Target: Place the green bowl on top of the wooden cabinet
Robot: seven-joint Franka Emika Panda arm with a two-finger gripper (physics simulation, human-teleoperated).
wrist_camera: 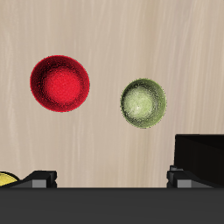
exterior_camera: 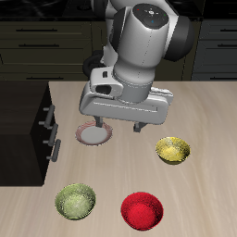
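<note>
Here the end effector (exterior_camera: 118, 128) hangs open and empty, well behind the green bowl (exterior_camera: 75, 201).

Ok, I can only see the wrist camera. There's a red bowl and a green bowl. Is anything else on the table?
Observer: Yes, a small white plate lies just below the open pincer, farther back than both bowls.
Operator: What's the yellow bit at the edge of my picture?
Observer: A whole yellow bowl, standing alone, farther back than the red bowl.
Operator: And the black box?
Observer: That's the wooden cabinet. It has silver bar handles on the side facing the bowls, and the green bowl stands near the table's front edge, close to it.
</note>
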